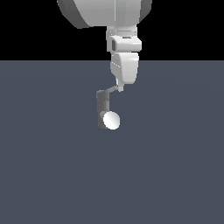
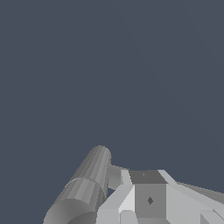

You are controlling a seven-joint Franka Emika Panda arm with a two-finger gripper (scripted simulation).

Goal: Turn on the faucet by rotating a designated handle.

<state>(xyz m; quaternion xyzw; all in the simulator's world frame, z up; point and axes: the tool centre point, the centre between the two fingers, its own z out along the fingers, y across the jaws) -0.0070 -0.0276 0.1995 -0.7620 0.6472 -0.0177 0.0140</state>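
Touching handle (image 1: 113, 90), end effector (image 1: 119, 87) above faucet (image 1: 105, 111)

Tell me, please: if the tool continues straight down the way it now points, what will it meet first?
Most likely the handle: the tool hangs directly at the outer end of that thin lever, which projects from the top of the faucet. Whether they already touch is unclear; depth is hard to judge.

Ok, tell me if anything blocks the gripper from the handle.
Nothing visible does. The gripper is already at the outer end of the handle, which projects from the top of the faucet. Only bare floor surrounds them.
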